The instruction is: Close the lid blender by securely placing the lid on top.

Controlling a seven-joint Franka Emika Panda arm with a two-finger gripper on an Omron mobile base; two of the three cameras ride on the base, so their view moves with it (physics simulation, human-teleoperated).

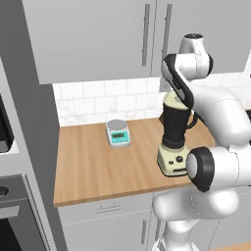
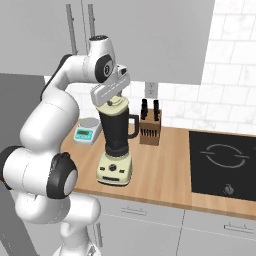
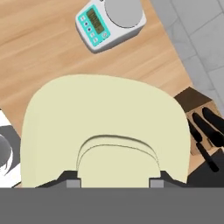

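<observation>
Tool (image 2: 114,100) above the blender (image 2: 116,145), pinching the lid (image 3: 105,131) by its raised knob, one finger at each side of it in the hand view. Lid at the jar's mouth, right on top of the dark jar; cannot tell from the base views whether fully seated or just touching the rim, as the hand covers part of it. Cream edge of the lid (image 1: 172,99) visible under the hand in the left base view, and likewise (image 2: 113,107) in the right base view.

Blender (image 1: 174,142) upright on the wooden desk (image 1: 88,162), near its front edge, handle toward the right, cream base with a dark knob facing forward.

Scale (image 1: 118,133) with a teal display behind and to the left of the blender, apart from it, near the tiled wall; seen past the lid's far edge in the hand view (image 3: 109,24). Knife block (image 2: 150,127) just right of the jar, close to the wall, dark handles up; also at the right edge of the hand view (image 3: 199,127). Black cooktop (image 2: 222,162) set into the desk (image 2: 165,175) farther right, well apart from the blender.
</observation>
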